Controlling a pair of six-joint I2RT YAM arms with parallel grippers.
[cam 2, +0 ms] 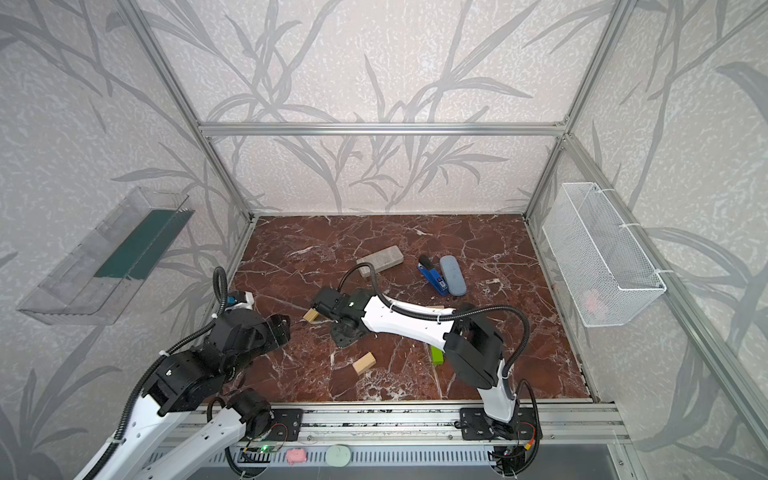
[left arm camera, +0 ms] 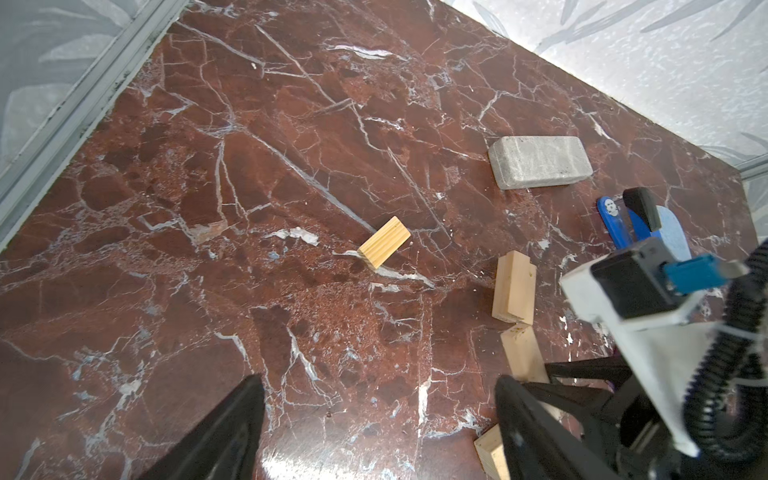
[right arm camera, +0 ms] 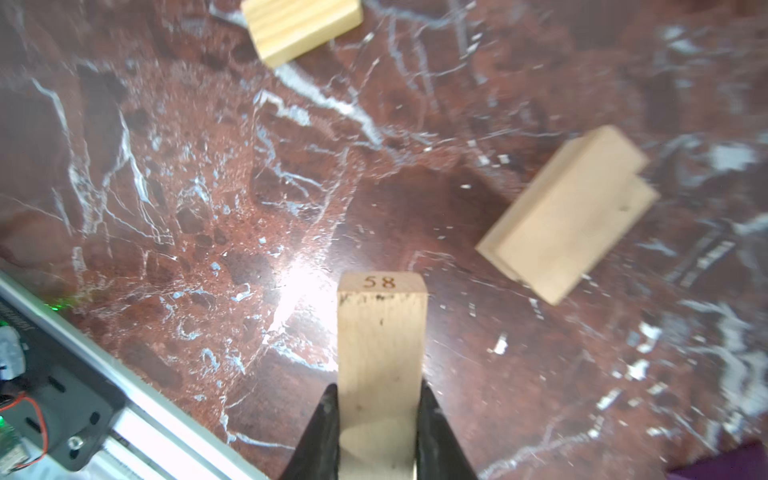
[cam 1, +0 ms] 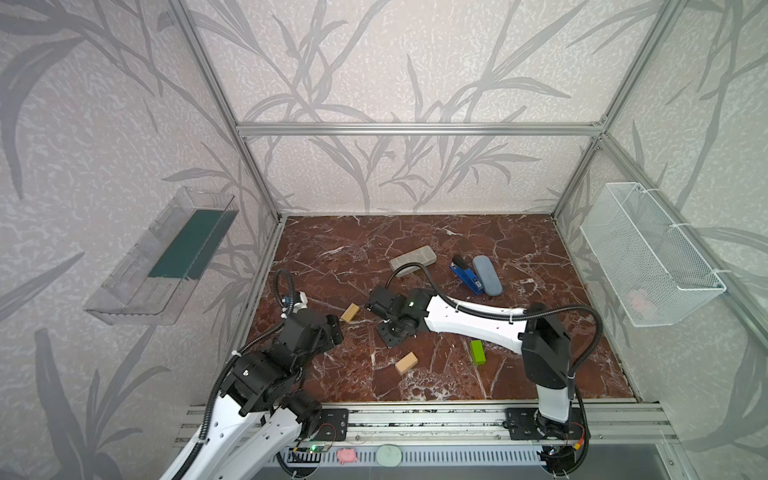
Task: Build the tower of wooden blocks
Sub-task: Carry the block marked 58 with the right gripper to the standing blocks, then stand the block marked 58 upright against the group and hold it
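Observation:
My right gripper [right arm camera: 378, 388] is shut on a pale wood block [right arm camera: 381, 340] stamped 58, which sticks out past the fingertips. In the left wrist view this held block [left arm camera: 523, 357] hangs close to two pale blocks [left arm camera: 514, 286] lying one on the other. A striped pale block [cam 1: 350, 312] lies loose to their left. Another pale block [cam 1: 406, 363] and the lime green block [cam 1: 477, 352] lie nearer the front. A purple corner [right arm camera: 715, 465] shows at the frame's edge. My left gripper [left arm camera: 380, 432] is open and empty above bare floor. No tower stands.
A speckled grey slab [cam 1: 412, 260], a blue-and-black stapler [cam 1: 467, 274] and a grey-blue oval case [cam 1: 487, 275] lie towards the back. The right arm [cam 1: 469, 320] stretches across the middle. A wire basket [cam 1: 648, 257] hangs on the right wall, a clear tray [cam 1: 162, 257] on the left.

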